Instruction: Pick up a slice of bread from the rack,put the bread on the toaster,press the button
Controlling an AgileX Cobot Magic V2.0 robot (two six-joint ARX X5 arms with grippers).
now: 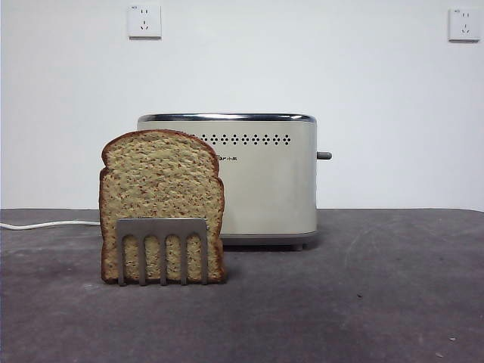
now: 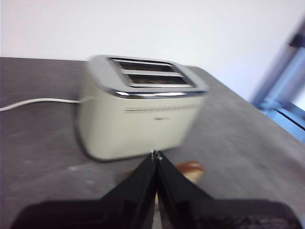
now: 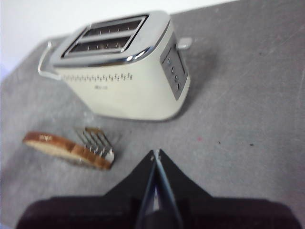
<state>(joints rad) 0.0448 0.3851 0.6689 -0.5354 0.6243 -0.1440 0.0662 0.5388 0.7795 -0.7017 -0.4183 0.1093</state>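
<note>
bread [image 1: 161, 185]: you had a coarse, speckled, matt crumb with a darker crust
rack [image 1: 162, 247]: your prongs looked like dull brushed metal
toaster [image 1: 266, 181]: you saw smooth cream sides under a glossy chrome rim
table [image 1: 363, 295]: rough, matt grey surface

Left end effector [image 2: 156, 155]: two matte black jaws, wedge-shaped, tapering from a broad black base to narrow tips. Right end effector [image 3: 156, 152]: same matte black build, with a pale seam between the jaws. No markings discernible.
</note>
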